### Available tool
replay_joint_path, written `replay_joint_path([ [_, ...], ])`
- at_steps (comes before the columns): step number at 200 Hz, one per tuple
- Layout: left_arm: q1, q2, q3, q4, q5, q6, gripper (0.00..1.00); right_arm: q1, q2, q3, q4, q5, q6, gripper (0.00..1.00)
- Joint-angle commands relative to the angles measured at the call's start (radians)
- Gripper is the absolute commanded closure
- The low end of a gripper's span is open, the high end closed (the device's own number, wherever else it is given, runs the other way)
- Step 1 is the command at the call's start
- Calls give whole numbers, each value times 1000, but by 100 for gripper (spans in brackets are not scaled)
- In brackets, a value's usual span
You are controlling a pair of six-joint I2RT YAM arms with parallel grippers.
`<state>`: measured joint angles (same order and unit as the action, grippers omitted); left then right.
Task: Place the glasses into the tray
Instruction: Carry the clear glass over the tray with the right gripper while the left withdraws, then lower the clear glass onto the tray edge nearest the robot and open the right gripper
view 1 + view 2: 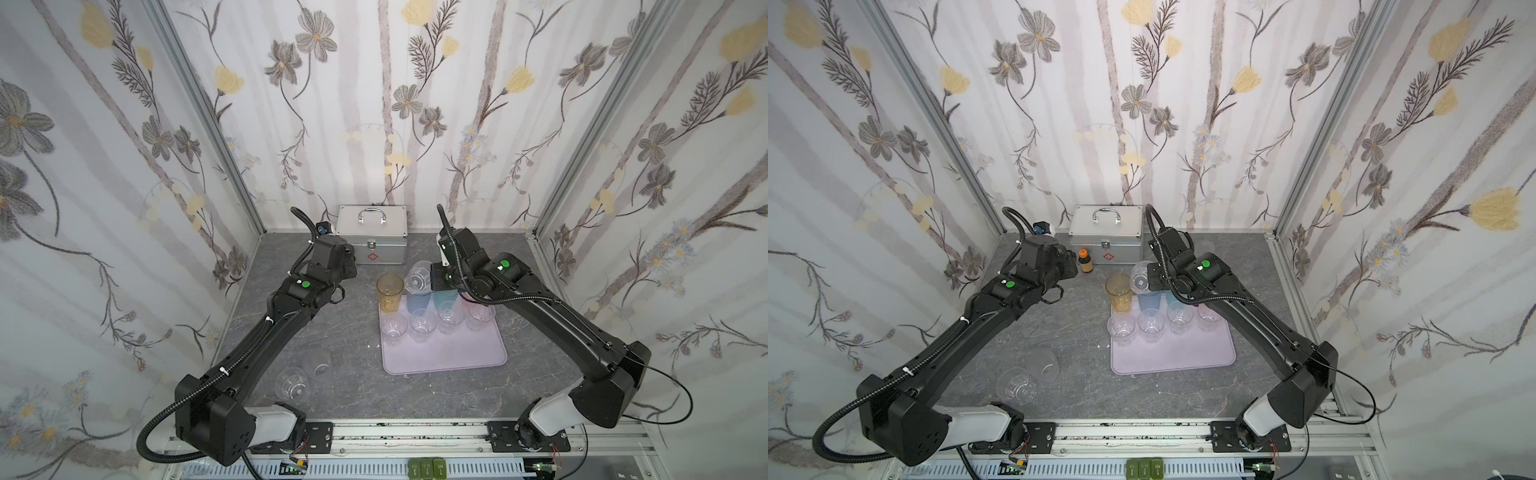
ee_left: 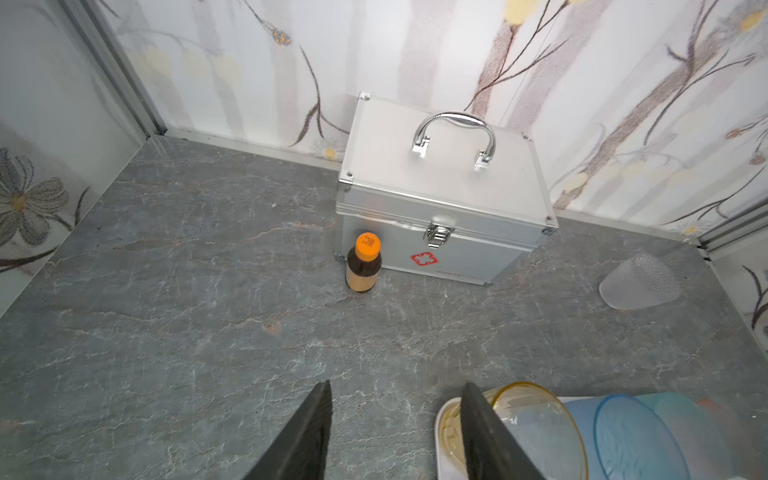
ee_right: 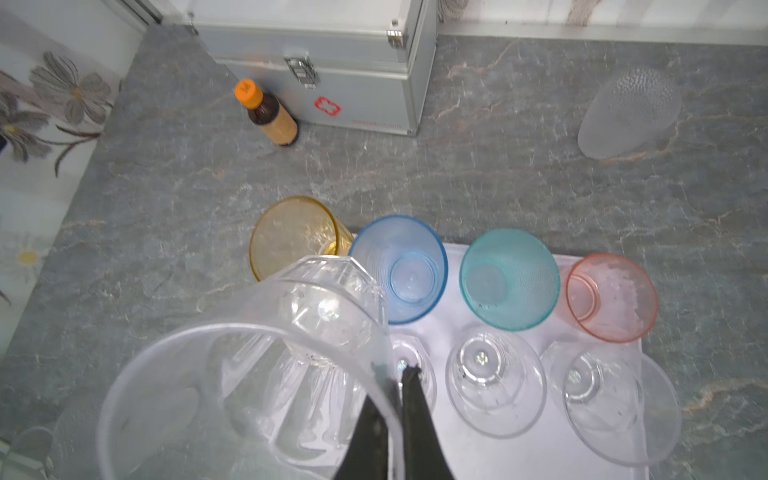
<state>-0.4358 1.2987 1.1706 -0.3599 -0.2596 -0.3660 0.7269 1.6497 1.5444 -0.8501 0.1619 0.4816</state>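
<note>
Plainly, we were mid-carry. Across the bench the tray lay right of the middle, its near half bare. The left gripper hung just beside the tray's far left corner, jaws spread and empty. The right gripper hung above that same corner, jaws pinched on the rim wall of the held glass, one finger inside and one outside. That glass was tilted well off upright: we judged its long axis to run from the mouth at the gripper to the base, which pointed toward the bench's far left corner. Along the tray's far edge stood the amber glass in the far left corner, then the blue glass, the teal glass and the pink glass; just nearer stood a row of four clear glasses, all mouth up. Next, we judged, the wrist had to turn the held glass base down, carry it clear of the standing rims to the bare near half, lower it and let go. Off the tray waited a frosted glass and a clear glass near the bench's near left corner, and a second frosted glass by the far right corner, seemingly mouth down.
</note>
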Motion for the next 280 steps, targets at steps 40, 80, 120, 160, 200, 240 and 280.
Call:
replay_joint_path([
  [40, 25, -80, -154, 113, -18, 0, 46, 131, -134, -204, -96, -40, 93, 100],
  [80, 28, -111, -225, 156, -9, -13, 44, 241, -130, -309, -73, -48, 156, 100],
  [120, 29, -130, -278, 182, -7, -10, 44, 299, -3, -322, 27, -37, 193, 100],
  [160, 35, -134, -306, 202, 1, 6, 43, 304, 91, -312, 71, -14, 198, 100],
  [200, 51, -110, -305, 220, 19, 25, 42, 304, 177, -279, 82, -9, 187, 100],
  [240, 59, -92, -304, 233, 29, 33, 42, 303, 236, -248, 93, -14, 188, 100],
  [280, 66, -84, -307, 239, 38, 35, 42, 304, 269, -239, 108, -44, 195, 98],
])
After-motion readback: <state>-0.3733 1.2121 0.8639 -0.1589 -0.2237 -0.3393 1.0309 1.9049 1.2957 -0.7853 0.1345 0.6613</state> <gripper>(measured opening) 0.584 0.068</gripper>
